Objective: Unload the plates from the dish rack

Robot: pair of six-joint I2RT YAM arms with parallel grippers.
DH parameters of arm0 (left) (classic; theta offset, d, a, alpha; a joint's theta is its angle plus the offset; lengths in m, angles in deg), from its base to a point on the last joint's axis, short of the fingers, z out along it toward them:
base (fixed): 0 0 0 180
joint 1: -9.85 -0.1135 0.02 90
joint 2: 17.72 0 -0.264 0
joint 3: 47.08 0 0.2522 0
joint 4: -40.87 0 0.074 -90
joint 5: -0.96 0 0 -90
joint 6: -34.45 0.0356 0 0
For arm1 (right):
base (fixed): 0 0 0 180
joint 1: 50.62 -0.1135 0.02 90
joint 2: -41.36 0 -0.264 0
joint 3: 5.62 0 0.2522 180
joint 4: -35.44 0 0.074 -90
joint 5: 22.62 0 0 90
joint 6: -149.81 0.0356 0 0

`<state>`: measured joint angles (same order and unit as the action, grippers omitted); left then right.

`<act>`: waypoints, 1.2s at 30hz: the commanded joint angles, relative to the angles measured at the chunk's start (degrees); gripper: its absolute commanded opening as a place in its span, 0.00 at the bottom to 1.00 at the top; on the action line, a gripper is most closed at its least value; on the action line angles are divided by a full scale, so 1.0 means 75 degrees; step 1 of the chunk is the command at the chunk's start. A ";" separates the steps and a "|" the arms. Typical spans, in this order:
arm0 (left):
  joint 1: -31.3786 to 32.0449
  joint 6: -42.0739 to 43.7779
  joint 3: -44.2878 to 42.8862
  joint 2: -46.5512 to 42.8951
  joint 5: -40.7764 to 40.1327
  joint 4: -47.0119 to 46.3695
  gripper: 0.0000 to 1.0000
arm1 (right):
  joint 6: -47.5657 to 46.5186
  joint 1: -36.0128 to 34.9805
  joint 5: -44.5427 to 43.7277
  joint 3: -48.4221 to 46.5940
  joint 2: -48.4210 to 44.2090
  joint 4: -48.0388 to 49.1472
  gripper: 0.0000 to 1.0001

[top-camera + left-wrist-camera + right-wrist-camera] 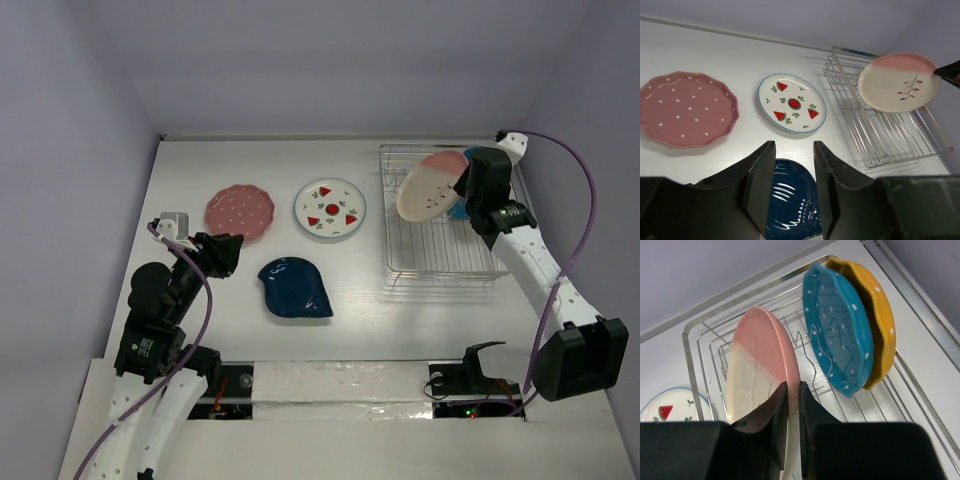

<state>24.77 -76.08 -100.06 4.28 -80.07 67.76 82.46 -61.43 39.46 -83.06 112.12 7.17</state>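
The wire dish rack stands at the right. My right gripper is shut on the rim of the cream-and-pink plate, holding it on edge above the rack; the wrist view shows the rim between its fingers. The light blue dotted plate and yellow-orange plate stand upright in the rack behind it. The pink dotted plate, watermelon plate and dark blue leaf plate lie flat on the table. My left gripper is open and empty, just above and left of the blue plate.
The rack's near part is bare wire. A white wall closes the table's far edge. A purple cable loops beside the right arm. The table's raised front ledge lies by the arm bases.
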 commanded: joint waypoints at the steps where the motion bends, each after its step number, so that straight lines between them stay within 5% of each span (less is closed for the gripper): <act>1: 0.0027 -0.0051 -0.0091 0.0055 0.0011 -0.0308 0.34 | 0.0740 0.0082 0.0441 -0.0134 -0.0107 0.1687 0.00; 9: 0.0027 -0.0040 -0.0091 0.0079 0.0034 -0.0309 0.34 | 0.0870 0.0152 0.0547 -0.0392 -0.0786 0.1617 0.00; 14: 0.0027 -0.0051 -0.0079 0.0067 0.0058 -0.0309 0.34 | 0.1173 0.0152 0.2078 -0.0428 -0.0553 0.1850 0.00; 23: -0.0044 -0.0051 -0.0079 0.0114 0.0081 -0.0320 0.34 | 0.1831 -0.0106 0.3019 -0.0615 -0.0060 0.2753 0.00; 36: -0.0044 -0.0051 -0.0079 0.0125 0.0069 -0.0332 0.34 | 0.2112 -0.1581 0.2797 -0.1891 0.2294 0.3152 0.00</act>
<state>24.74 -76.21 -100.06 4.72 -80.02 67.76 94.20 -71.03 60.12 -90.99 127.97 19.30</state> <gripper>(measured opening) 0.332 0.153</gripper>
